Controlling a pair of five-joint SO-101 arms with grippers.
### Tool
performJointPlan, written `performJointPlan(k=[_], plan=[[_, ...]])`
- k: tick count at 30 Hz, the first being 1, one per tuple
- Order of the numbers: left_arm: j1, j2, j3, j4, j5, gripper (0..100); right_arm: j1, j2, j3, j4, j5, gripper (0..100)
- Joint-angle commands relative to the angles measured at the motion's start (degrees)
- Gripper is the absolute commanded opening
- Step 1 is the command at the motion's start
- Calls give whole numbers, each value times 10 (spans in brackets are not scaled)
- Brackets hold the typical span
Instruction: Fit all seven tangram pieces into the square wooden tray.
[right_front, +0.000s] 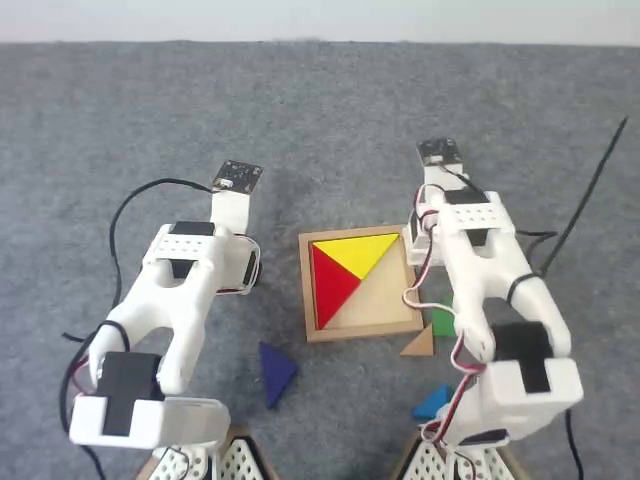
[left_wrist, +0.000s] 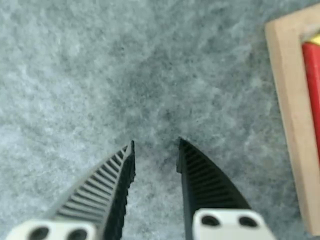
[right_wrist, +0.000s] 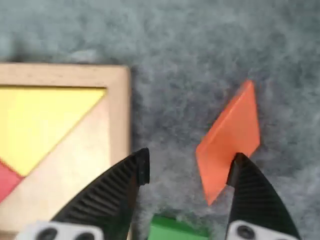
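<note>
1. High view: two white arms stand side by side on a grey felt desk (right_front: 150, 120), with the square wooden tray (right_front: 355, 331) between their forward ends.
2. Left hand (left_wrist: 156, 145): open, its two black ribbed fingers (left_wrist: 112, 185) moderately parted with nothing between them. It points down at bare felt. The rim of the tray (left_wrist: 290, 100) lies off to the side of this hand that faces the other arm, apart from the fingers.
3. Right hand (right_wrist: 191, 156): partly open, gripping nothing. The orange parallelogram (right_wrist: 230, 137) lies flat on the felt just ahead of one fingertip, whose point overlaps its near edge in the right wrist view. The tray's rim (right_wrist: 120, 115) lies just beside the other fingertip.
4. Tray contents: a yellow triangle (right_front: 358, 252) fills the far part and a red triangle (right_front: 332, 285) the part nearer the left hand. The two meet along one edge, and bare wood shows on the side next to the right hand.
5. Loose pieces behind the right hand, along its arm: a green piece (right_front: 441, 322), a tan triangle (right_front: 420, 345) just beside the tray's near corner, and a blue piece (right_front: 433, 402) nearest the arm's base.
6. Dark blue triangle (right_front: 275, 372): on the felt well behind the left hand, between the two arms.
</note>
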Motion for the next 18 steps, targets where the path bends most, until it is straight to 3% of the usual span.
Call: performJointPlan(k=[1, 5, 18], plan=[[6, 1, -20, -8, -9, 138, 35, 30, -26, -14, 5, 256], [6, 1, -20, -8, -9, 138, 53, 46, -26, -14, 18, 195], [6, 1, -20, -8, -9, 138, 87, 29, -26, -14, 20, 207]])
